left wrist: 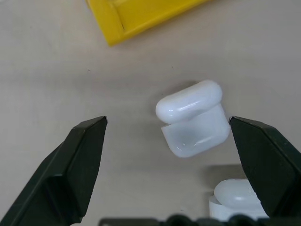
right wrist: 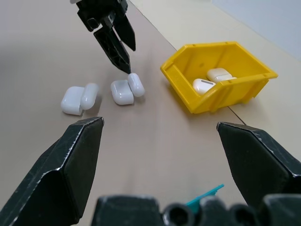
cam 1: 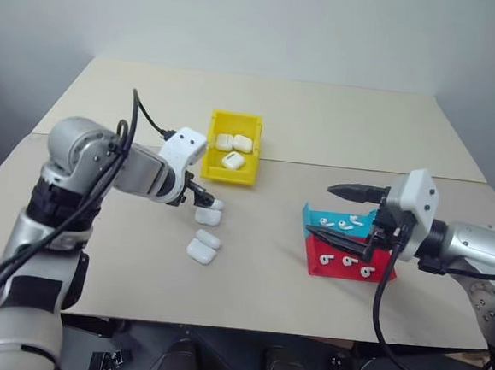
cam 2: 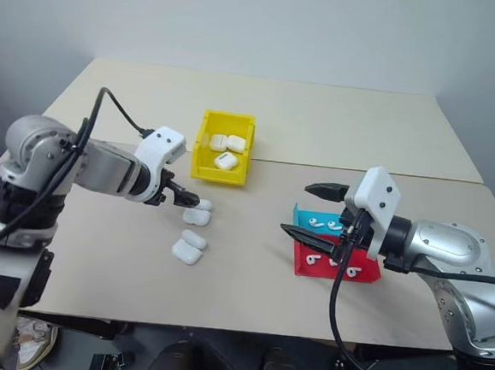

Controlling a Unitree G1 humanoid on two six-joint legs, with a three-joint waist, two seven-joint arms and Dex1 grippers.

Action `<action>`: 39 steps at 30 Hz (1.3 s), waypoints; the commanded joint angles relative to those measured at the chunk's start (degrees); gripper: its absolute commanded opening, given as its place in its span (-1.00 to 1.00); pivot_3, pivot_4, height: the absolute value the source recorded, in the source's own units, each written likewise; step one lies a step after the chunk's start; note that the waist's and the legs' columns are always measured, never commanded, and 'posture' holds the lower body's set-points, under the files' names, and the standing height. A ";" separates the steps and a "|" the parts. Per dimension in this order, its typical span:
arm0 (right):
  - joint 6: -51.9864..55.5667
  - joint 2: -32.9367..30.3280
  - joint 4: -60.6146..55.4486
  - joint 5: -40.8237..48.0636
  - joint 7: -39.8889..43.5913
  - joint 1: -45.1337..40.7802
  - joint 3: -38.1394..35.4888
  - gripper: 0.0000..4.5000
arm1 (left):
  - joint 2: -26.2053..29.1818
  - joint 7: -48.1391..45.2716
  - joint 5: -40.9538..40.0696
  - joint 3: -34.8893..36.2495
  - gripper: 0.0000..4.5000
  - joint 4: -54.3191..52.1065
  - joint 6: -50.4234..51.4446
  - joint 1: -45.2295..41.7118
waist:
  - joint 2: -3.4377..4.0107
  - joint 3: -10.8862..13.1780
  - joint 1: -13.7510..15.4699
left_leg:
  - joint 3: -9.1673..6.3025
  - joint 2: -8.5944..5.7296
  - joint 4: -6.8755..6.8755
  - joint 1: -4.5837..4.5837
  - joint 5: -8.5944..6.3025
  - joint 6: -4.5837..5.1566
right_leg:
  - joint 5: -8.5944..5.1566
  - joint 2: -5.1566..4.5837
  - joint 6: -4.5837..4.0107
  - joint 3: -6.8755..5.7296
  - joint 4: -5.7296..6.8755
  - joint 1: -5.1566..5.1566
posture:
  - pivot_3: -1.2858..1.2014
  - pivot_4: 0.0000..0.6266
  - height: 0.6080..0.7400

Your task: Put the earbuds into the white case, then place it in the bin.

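**Kid:** Beige table (cam 1: 338, 124) all around, with a plain wall behind it. Where are our things?

**Helper:** Two white cases lie open on the table with their lids flipped back. The far white case (cam 1: 209, 215) is the one we want now. The near case (cam 1: 201, 250) sits just beside it, a bit closer to us. The bin (cam 1: 230, 172) is yellow, a little farther back, and it already has some cases (cam 1: 233, 160) in it. The earbuds (cam 1: 347, 262) are on the right, in the teal-and-red tray (cam 1: 376, 273).

**Kid:** What are our claws doing?

**Helper:** Our left gripper (left wrist: 167, 127) hangs right by the far white case, slanting down toward it, with its fingers wide apart and nothing in them. Our right gripper (cam 1: 341, 212) hangs over the tray, fingers wide apart too, also empty.

**Kid:** So what do we do first?

**Helper:** We think the case needs holding first. We should go down to it so one finger lands on each side of the bottom half, not on the lid. The case is smooth and shiny, so it may slip if we squeeze crooked. We should keep clear of the near case, or we may bump it away.
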 commanded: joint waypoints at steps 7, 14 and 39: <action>-0.78 1.81 -1.54 -0.72 -1.43 -0.68 0.85 0.98 | 0.75 19.00 -22.20 -10.94 1.00 11.76 0.20 -9.66 | 0.00 0.00 0.05 | 0.00 -0.02 0.00 0.01 0.03 -0.04 | 0.00 -0.01 0.00 -0.01 0.02 -0.01 | 0.03 -0.52 1.00; -0.87 3.05 -1.44 -1.58 -2.23 -1.47 1.78 0.98 | -1.83 27.04 -31.33 -13.44 1.00 19.21 0.20 -11.96 | 0.00 0.00 0.04 | 0.00 -0.03 -0.01 0.02 0.04 -0.06 | 0.00 0.00 0.00 -0.01 0.01 0.00 | 0.03 -0.52 1.00; -0.76 3.34 -2.79 -1.86 -2.88 -0.67 1.96 0.98 | -12.09 54.46 -45.07 -9.45 1.00 29.51 -9.81 -6.59 | 0.00 0.00 0.07 | -0.07 -0.09 -0.02 0.01 0.23 -0.40 | 0.01 -0.04 0.00 -0.02 0.04 0.02 | 0.03 -0.52 1.00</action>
